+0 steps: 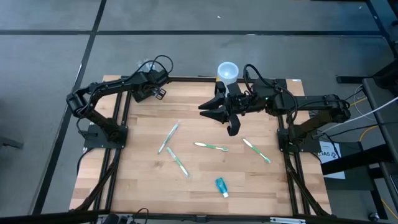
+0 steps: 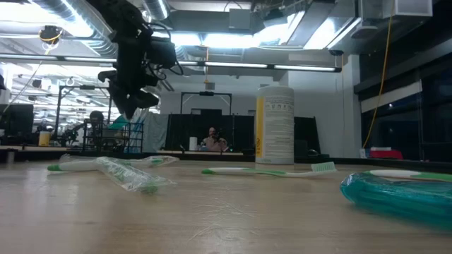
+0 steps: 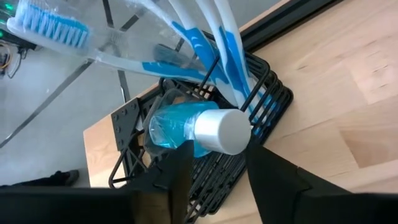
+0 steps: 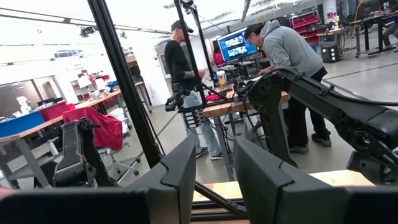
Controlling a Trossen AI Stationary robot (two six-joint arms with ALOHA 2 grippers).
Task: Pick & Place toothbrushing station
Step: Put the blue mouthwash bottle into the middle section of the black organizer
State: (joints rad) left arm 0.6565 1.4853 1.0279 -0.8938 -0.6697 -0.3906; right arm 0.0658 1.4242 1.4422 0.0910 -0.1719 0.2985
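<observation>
My left tool (image 3: 214,168), jaws partly apart, straddles the toothbrushing station (image 3: 249,106) at the desk's (image 1: 205,180) 11 o'clock corner, nothing gripped yet. Right tool (image 1: 214,113) hovers mid-desk, open and empty; part of the pick and place is left, I reckon.

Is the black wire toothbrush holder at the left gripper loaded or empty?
Loaded: the black wire holder carries blue-and-white toothbrushes and a blue, white-capped tube, seen in the left wrist view.

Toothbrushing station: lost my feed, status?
Left gripper open around the toothbrushing station at table's far-left corner. Right gripper open, empty, mid-table. Nothing blocking.
</observation>
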